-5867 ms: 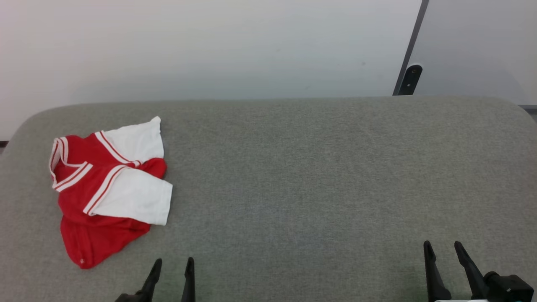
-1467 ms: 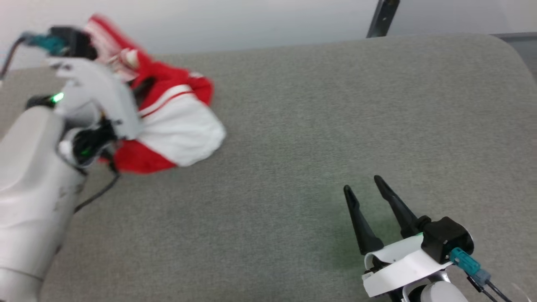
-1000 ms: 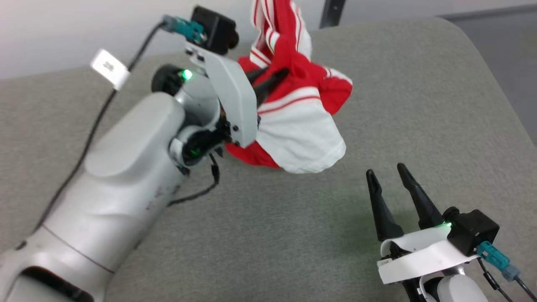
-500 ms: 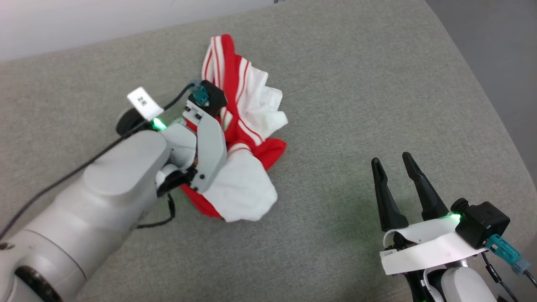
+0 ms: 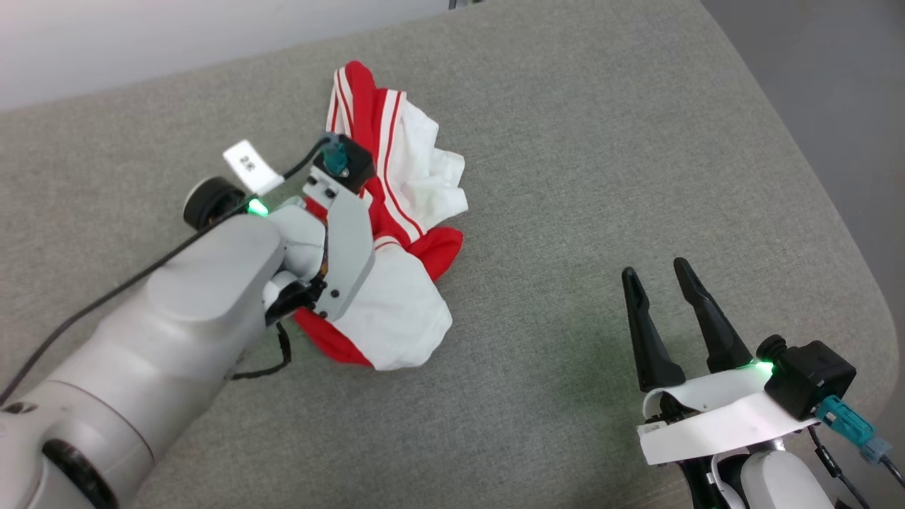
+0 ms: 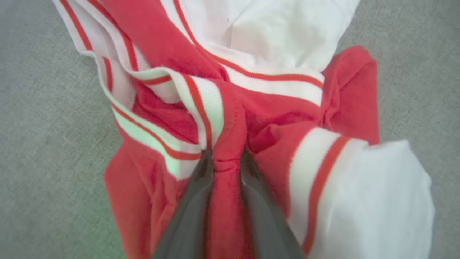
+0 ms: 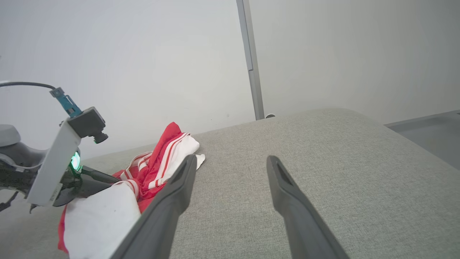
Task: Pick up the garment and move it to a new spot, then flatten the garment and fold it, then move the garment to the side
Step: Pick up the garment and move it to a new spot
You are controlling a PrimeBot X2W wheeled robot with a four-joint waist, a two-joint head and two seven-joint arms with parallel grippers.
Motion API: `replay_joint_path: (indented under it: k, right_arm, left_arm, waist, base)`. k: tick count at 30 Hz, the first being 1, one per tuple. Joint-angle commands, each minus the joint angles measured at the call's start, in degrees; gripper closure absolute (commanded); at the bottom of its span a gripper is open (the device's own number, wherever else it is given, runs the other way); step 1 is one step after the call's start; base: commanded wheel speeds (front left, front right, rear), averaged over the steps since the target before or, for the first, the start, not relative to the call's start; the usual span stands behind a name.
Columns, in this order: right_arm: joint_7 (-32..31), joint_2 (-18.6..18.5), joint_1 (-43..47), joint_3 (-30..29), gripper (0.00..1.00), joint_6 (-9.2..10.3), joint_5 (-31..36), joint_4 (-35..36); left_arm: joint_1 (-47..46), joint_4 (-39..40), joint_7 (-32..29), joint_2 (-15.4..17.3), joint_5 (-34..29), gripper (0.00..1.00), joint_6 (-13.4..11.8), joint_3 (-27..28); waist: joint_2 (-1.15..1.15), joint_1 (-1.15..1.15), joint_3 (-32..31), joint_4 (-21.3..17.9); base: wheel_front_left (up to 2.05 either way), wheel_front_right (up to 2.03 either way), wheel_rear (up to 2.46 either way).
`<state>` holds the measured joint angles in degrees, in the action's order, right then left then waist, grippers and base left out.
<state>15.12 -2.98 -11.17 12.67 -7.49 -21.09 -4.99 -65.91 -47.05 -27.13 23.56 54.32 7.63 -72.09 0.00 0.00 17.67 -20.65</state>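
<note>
Cloth no longer hangs in the air: the garment [image 5: 413, 170] now lies crumpled near the middle of the grey cushion [image 5: 601, 141]. Our left gripper [image 6: 225, 158] pinches a red fold by the collar, and our right gripper [image 5: 654, 272] waits spread near the cushion's right end. We judge the move nearly done, with release and flattening next.

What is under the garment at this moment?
The garment lies bunched on the grey cushion, which shows all around it. The left gripper is shut on a red fold. Whatever lies beneath the heap is covered by cloth.
</note>
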Motion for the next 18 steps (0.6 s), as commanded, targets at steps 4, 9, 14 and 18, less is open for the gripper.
replay_joint_path:
  k: [4, 9, 14, 18]
  right_arm:
    - [0.1, 0.1, 0.8, -0.5, 0.00, 0.00, 1.1, -0.4]
    - [0.1, 0.1, 2.0, -0.9, 0.00, 0.00, 3.3, -1.3]
    - [0.0, 0.1, 3.6, -1.2, 0.00, 0.00, 5.9, -2.5]
    - [0.1, 0.1, 5.2, -1.7, 0.00, 0.00, 8.1, -3.5]
  left_arm:
    - [3.8, -1.5, 2.0, 0.8, 2.5, 0.00, -0.2, -1.5]
    - [3.2, 0.5, 7.9, -0.1, 5.9, 0.00, -0.2, -0.2]
    - [5.1, 2.3, 15.9, 0.6, 9.6, 0.00, -0.2, 2.8]
    - [9.2, 2.6, 23.5, 1.5, 12.7, 0.00, -0.2, 6.0]
  waist:
    - [0.00, 0.00, -2.0, 1.2]
    - [0.00, 0.00, -5.3, 3.9]
    - [0.00, 0.00, -8.9, 7.3]
    - [0.00, 0.00, -11.4, 9.8]
  base:
    - [0.00, 0.00, 0.00]
    - [0.00, 0.00, 0.00]
    - [0.00, 0.00, 0.00]
    - [0.00, 0.00, 0.00]
